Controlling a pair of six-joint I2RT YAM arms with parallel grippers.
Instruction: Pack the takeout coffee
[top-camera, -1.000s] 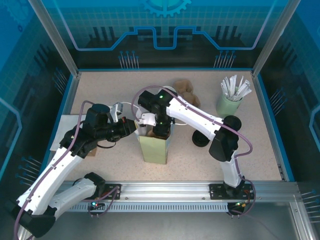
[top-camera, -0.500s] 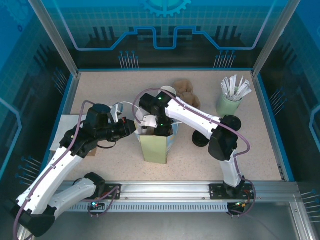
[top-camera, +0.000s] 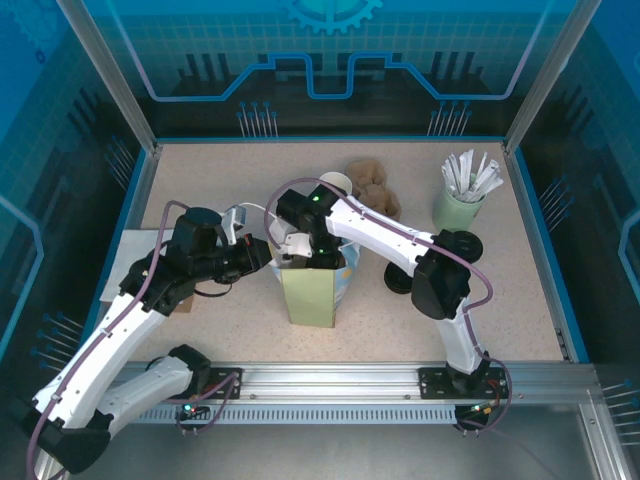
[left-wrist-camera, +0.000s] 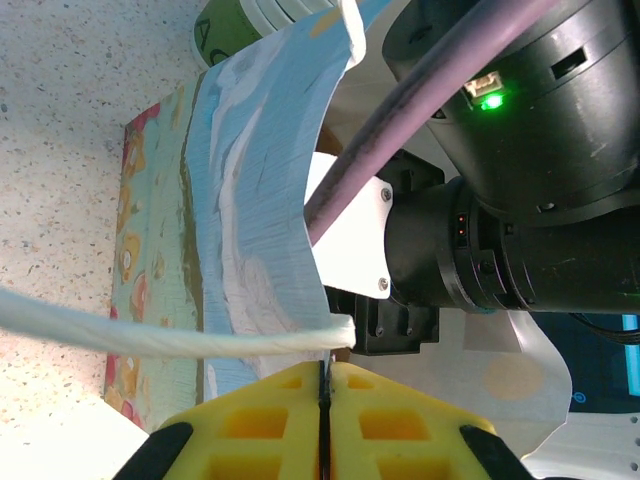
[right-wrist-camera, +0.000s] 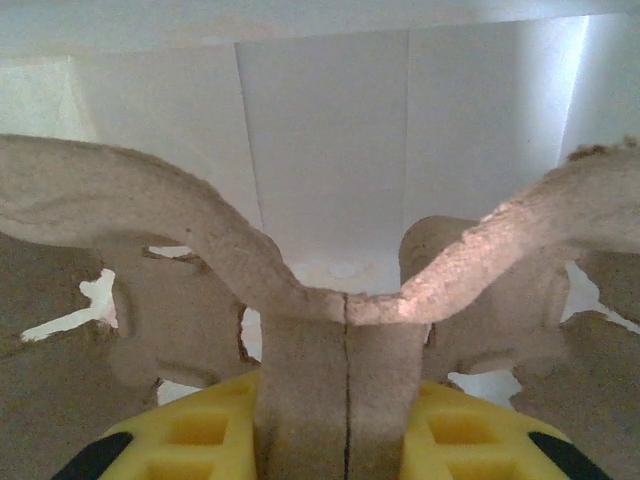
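Note:
A patterned paper bag (top-camera: 308, 296) stands upright mid-table, its mouth open. My left gripper (top-camera: 268, 256) is shut on the bag's left rim (left-wrist-camera: 262, 330), just under its white twisted handle (left-wrist-camera: 150, 338). My right gripper (top-camera: 318, 262) reaches down into the bag. It is shut on the folded centre tab of a brown pulp cup carrier (right-wrist-camera: 345, 330), and the bag's white inner walls (right-wrist-camera: 330, 150) surround it. The carrier's arms spread left and right above the yellow fingers (right-wrist-camera: 190, 430). The takeout coffee is hidden.
A stack of nested green cups (top-camera: 336, 182) and brown pulp carriers (top-camera: 378, 186) sit behind the bag. A pale-green cup of white packets (top-camera: 462, 195) stands back right. Black lids (top-camera: 400, 280) lie by the right arm. A white sheet (top-camera: 125, 262) lies at the left edge.
My right arm has settled deeper over the bag's mouth. The bag's blue right side now bulges out. The left gripper has not moved.

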